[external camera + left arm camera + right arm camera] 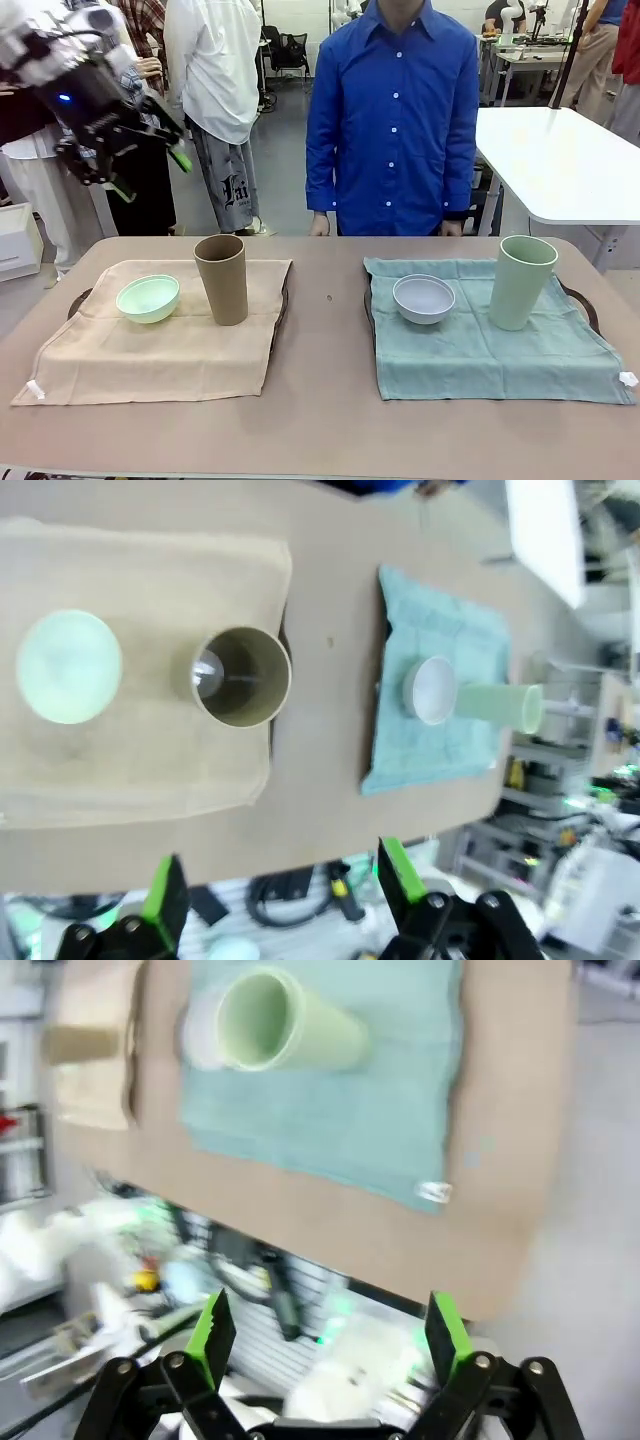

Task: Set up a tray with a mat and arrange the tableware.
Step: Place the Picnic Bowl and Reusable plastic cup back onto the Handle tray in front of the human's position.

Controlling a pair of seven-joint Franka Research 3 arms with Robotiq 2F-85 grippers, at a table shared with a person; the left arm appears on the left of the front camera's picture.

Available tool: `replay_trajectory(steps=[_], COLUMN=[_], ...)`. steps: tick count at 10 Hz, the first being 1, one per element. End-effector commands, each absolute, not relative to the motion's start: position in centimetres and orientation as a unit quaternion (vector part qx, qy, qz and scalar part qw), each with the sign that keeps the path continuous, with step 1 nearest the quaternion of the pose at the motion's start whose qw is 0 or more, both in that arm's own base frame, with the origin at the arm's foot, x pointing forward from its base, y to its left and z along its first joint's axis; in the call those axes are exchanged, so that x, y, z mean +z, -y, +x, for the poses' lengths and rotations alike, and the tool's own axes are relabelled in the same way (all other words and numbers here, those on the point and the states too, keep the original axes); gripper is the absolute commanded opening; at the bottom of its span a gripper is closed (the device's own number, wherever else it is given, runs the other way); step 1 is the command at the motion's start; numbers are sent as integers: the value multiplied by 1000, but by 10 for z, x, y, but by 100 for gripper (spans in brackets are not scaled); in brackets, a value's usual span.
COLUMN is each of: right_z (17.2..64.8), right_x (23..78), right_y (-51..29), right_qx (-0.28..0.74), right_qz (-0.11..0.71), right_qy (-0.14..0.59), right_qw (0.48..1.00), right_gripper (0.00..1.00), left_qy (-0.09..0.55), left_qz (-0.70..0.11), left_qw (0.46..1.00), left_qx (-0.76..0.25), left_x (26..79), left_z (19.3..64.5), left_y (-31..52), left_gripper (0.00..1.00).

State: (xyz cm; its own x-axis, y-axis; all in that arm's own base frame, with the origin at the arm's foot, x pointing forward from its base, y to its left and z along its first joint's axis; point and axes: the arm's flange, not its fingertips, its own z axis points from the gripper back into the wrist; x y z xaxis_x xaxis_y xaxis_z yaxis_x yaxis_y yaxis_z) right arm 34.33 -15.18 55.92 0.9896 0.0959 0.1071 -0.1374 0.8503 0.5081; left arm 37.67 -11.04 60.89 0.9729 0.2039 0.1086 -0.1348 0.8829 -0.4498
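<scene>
Front view gives you the whole layout: on the bench (320, 420), a beige mat (160, 345) carries the mint green bowl (148, 298) and, just beside it, the brown tumbler (221, 279). The teal mat (490, 350) carries the white bowl (423, 298) and the pale green tumbler (521, 281). Dark tray handles peek out from under both mats.

Your left pincer (150, 172) hangs high above the bench, wide open and empty; the right pincer (330, 1335) is also spread wide, holding nothing.

Be careful with the tumblers: they are tall, narrow and probably light, so I think a side touch could tip them. The mats are soft cloth and may wrinkle or slide if dragged.
</scene>
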Motion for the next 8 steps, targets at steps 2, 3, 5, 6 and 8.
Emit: replay_trajectory(steps=[2,3,5,6,8], right_z=[342,342,339,339,340], right_x=[550,544,556,556,550], right_y=[157,155,158,158,155], right_qx=[61,41,56,56,60], right_qz=[375,290,363,363,376], right_qy=[43,32,53,53,31], right_qw=[924,955,929,929,924], right_gripper=[100,100,100,100,100], left_qy=[66,72,74,74,69], left_qz=[-310,-231,-291,-291,-284], left_qw=[943,966,948,948,950], left_qx=[105,96,109,109,108], left_x=[614,617,618,618,617], left_z=[368,367,371,371,368], left_y=[55,54,65,65,61], left_gripper=[100,100,100,100,100])
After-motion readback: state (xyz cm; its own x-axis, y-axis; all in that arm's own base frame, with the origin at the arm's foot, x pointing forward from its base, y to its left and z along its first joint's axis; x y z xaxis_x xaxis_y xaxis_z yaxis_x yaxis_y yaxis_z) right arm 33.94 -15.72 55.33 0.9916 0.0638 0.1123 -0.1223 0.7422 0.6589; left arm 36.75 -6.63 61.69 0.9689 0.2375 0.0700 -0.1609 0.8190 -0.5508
